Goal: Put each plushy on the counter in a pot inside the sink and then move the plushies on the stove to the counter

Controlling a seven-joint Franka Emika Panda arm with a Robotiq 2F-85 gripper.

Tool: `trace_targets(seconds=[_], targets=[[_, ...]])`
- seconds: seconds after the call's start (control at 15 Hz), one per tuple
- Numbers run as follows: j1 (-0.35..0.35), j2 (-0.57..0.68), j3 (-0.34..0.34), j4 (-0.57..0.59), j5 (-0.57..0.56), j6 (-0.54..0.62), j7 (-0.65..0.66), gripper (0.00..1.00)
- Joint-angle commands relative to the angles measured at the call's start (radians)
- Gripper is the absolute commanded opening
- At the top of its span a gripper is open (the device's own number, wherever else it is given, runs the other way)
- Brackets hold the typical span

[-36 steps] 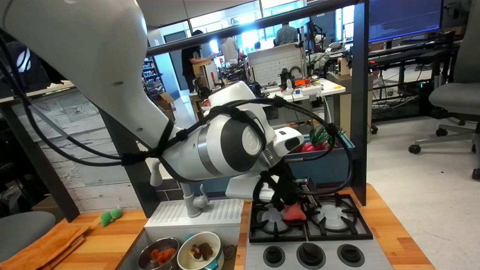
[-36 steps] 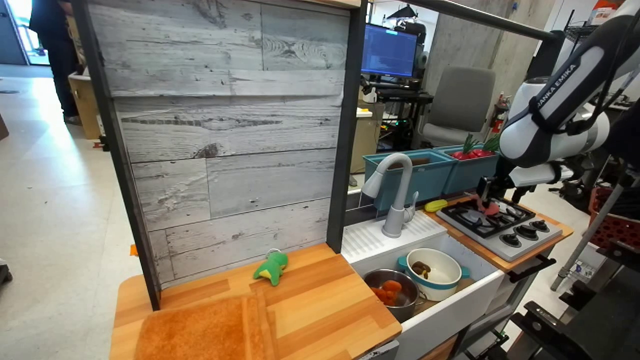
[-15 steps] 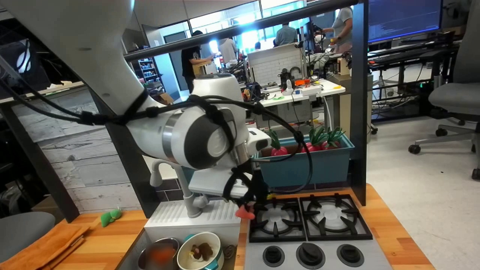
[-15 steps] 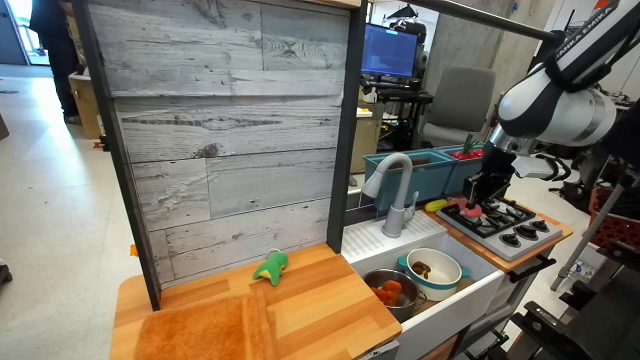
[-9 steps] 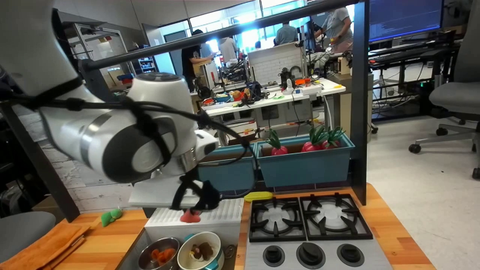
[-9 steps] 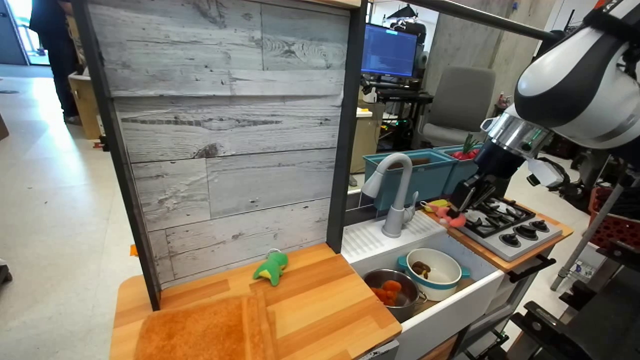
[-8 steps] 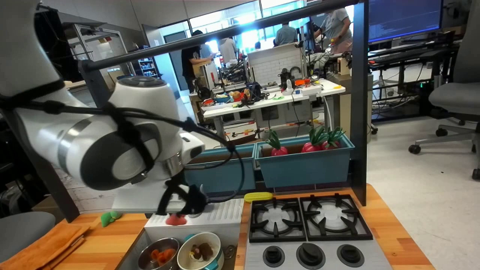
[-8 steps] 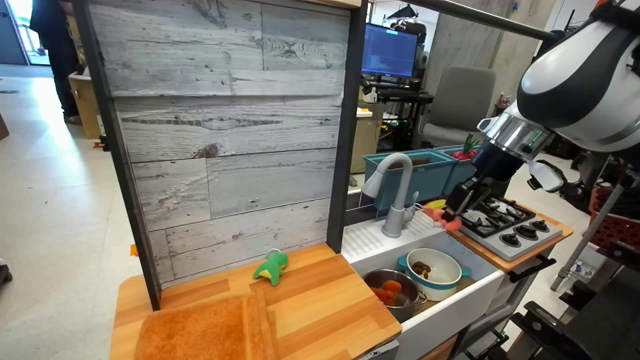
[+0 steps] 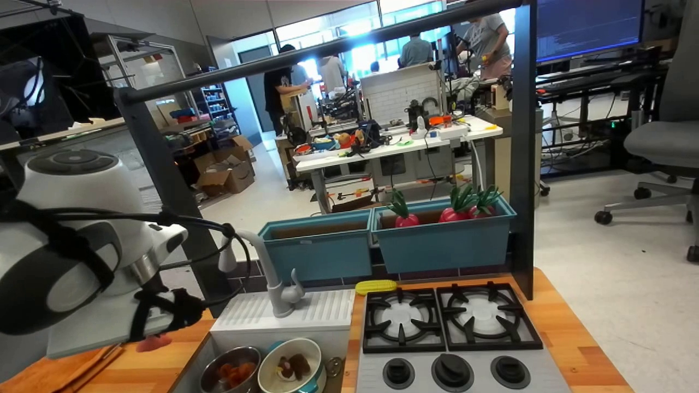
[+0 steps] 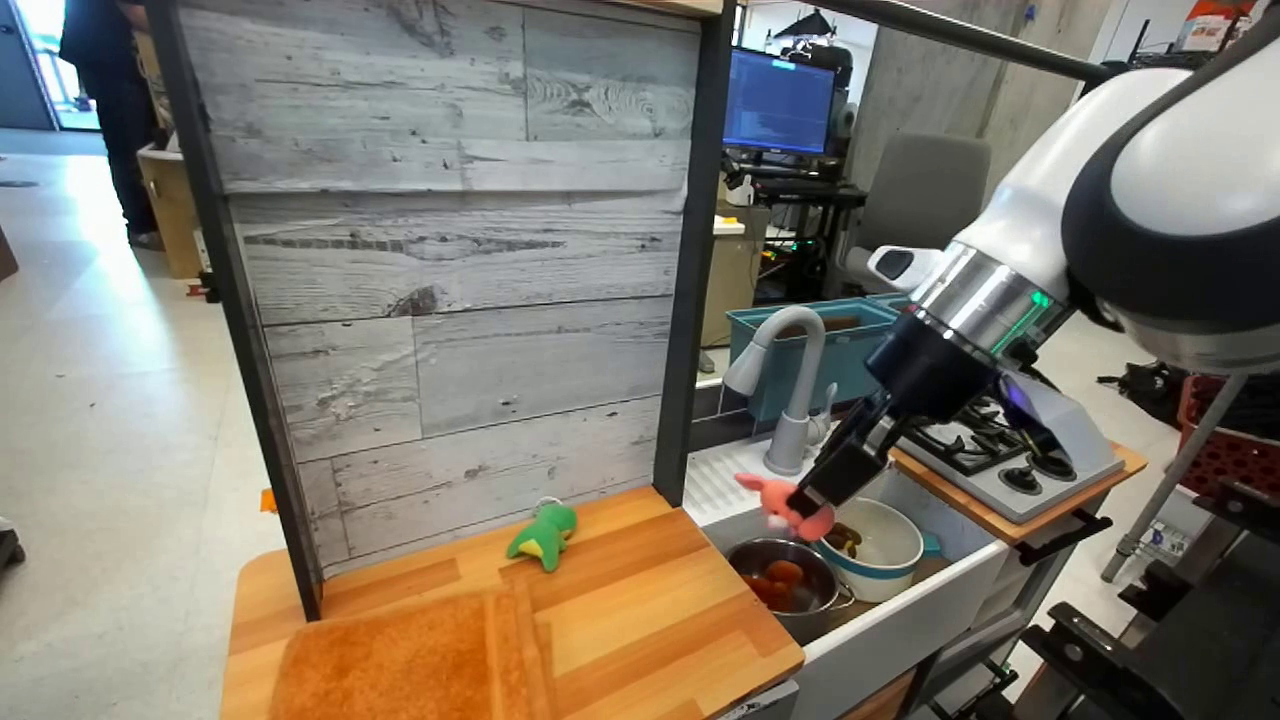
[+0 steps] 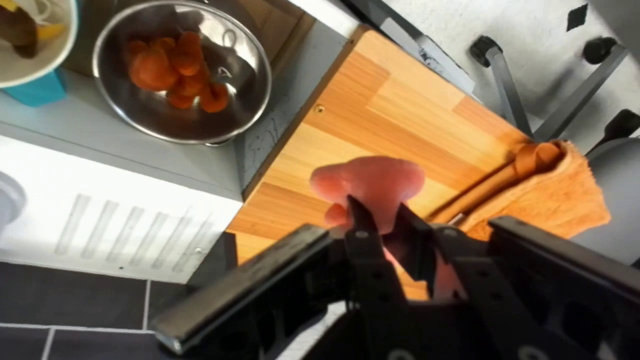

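A black robot gripper (image 11: 377, 215) hangs in mid-air, tilted downward, its fingers (image 11: 365, 250) clenched around a pink plushy (image 10: 780, 500) by the soft middle. The toy's ends poke out on either side. Pinched there, it looks secure, though it may droop or swing a little. From where I stand, the grip seems held high so the toy clears the grey tap (image 9: 281, 303) and the pot rims.

Below and ahead of the gripper is the light wooden counter (image 10: 640, 590), probably where the pink plushy is bound. A green plushy (image 10: 545, 533) rests on that wood, well apart from the fingers, near the plank wall (image 10: 480, 380). I cannot tell whether it belongs there or is waiting for a pot. An orange towel (image 10: 400, 660) lies on the same counter.

Lower down, beside the gripper, is the sink (image 10: 900, 625). Its steel pot (image 11: 240, 95) holds orange plush (image 11: 160, 70), and the cream-white pot (image 10: 893, 540), farther from the fingers, holds a brown plushy (image 9: 297, 365); I take that as the task's first half at least partly done. Behind the gripper, across the sink, is the stove (image 9: 420, 360). A yellow corn plushy (image 9: 375, 286) sits right by its rear corner, perhaps the next to be fetched.
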Motion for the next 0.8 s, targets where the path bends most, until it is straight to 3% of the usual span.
trace_targets(seconds=[0.0, 0.33, 0.4, 0.47, 0.6, 0.73], targets=[[0.12, 0.073, -0.063, 0.085, -0.078, 0.033, 0.034, 0.03], [0.218, 0.152, -0.104, 0.177, -0.129, 0.039, 0.035, 0.03], [0.233, 0.165, -0.113, 0.195, -0.137, 0.042, 0.035, 0.14], [0.25, 0.177, -0.125, 0.211, -0.142, 0.051, 0.036, 0.39], [0.279, 0.188, -0.154, 0.233, -0.152, 0.063, 0.04, 0.43], [0.295, 0.183, -0.181, 0.235, -0.157, 0.063, 0.043, 0.58]])
